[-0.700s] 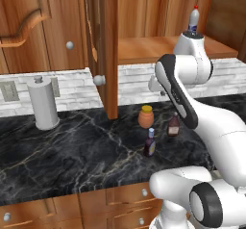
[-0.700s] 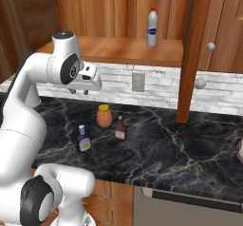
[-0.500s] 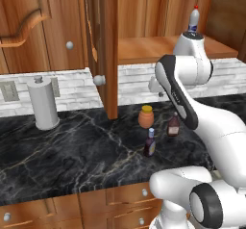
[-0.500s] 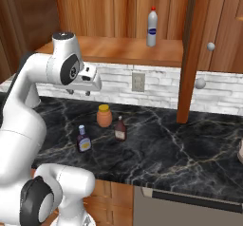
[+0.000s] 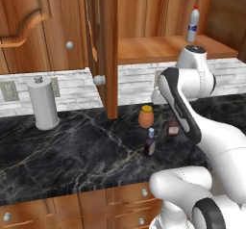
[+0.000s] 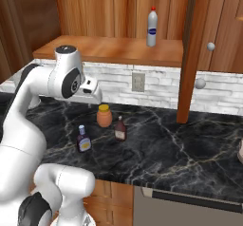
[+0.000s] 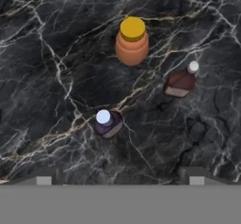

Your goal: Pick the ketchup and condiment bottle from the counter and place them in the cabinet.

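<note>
ketchup (image 7: 180, 83), a small red-brown glassy bottle, stands on the black veined marble counter (image 6: 190, 149), near a squat orange jar (image 7: 132, 42) with a yellow lid. the dark, round-bodied condiment bottle (image 7: 108, 123) stands apart in front of them. gripper (image 7: 120, 176) hangs above with fingers spread, holding nothing. a white bottle (image 6: 152, 27) stands on the wooden cabinet (image 6: 114, 49) shelf; a paper towel roll (image 5: 43, 103) stands well to the left.

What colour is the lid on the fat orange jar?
Yellow. The orange jar has a yellow lid, clearest in the hand view.
</note>
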